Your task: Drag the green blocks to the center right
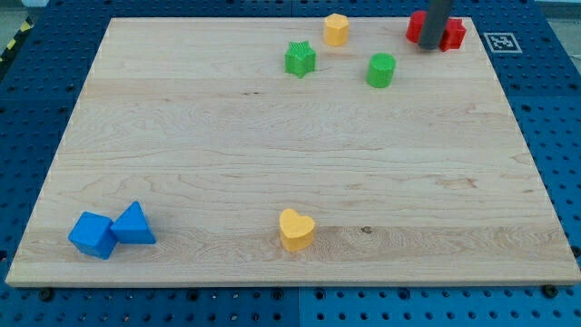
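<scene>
Camera view shows the fingerless rod's tip at upper right against the red block, right of the green star and green cylinder, placed behind neither for dragging them down the surface.

Rod enters from the view's top at far right, upright; my tip sits low at the far-right edge.

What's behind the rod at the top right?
A red block, maybe two touching, sits behind my rod, showing on both sides of it. The rod covers its middle, so its shape is unclear. My tip is right of the green cylinder and green star.
</scene>
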Motion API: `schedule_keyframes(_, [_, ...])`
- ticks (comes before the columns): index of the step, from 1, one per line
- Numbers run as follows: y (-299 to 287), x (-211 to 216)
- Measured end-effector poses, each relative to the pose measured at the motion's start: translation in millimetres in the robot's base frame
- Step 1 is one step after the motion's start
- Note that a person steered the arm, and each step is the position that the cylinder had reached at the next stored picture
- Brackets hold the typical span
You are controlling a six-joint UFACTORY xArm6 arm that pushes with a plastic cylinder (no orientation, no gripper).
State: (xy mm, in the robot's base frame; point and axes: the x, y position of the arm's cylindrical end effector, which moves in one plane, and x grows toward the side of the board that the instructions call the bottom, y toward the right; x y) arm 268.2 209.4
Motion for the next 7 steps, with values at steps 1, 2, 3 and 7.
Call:
schedule_keyframes(1, [-6.6,7.4])
schedule_keyframes(2, [-9.8,9.8])
schedule_keyframes(3, [-33.3,41.9])
schedule_keyframes(7, [-86.9,0.4])
